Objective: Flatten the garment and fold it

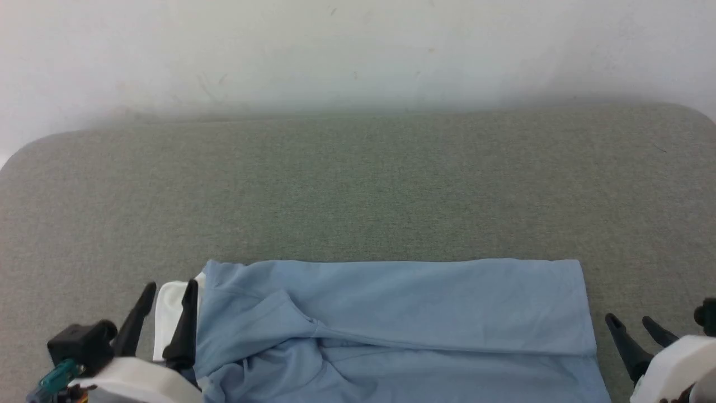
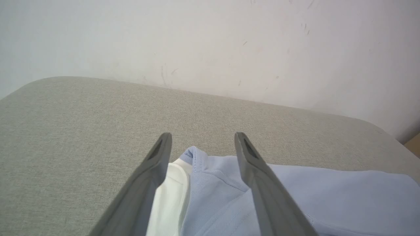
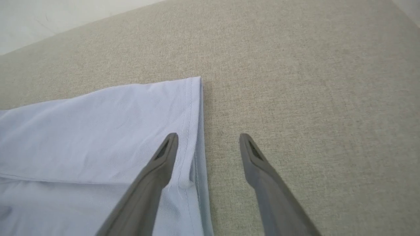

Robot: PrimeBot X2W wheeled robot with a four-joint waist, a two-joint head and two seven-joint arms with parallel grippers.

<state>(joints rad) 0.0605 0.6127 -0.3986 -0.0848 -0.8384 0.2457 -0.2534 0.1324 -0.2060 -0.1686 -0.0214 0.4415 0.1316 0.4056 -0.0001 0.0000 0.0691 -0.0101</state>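
- A grey-green, cloth-covered counter (image 1: 358, 184) with rounded far corners spans the head view from side to side.
- A plain white wall (image 1: 358, 45) with faint scuff marks rises directly behind the counter's far edge.
- The garment, a light blue short-sleeved polo shirt of fine knit cloth (image 1: 425, 313), lies at the near middle of the counter, between the two grippers.
  - It is doubled over on itself. The upper layer has a straight far edge and a long fold line running across it lower down.
  - The right part lies smooth, while the left part is bunched into slanting creases near the neck.
  - Its near portion runs off the bottom of the head view.
- The left gripper (image 1: 171, 285), two long dark fingers on a pale wrist, sits at the garment's left end.
  - Its fingers are spread apart and nothing is clamped between them.
  - In the left wrist view they straddle the collar and the blue corner beside it.
- The right gripper (image 1: 627, 319) sits at the garment's stitched right hem, also spread wide and holding nothing.
  - In the right wrist view one finger hangs over the hem and the other over bare counter.
  - Neither finger touches the cloth.
- The white collar (image 1: 168, 313) pokes out from under the blue cloth at the left end, lying flat on the counter.
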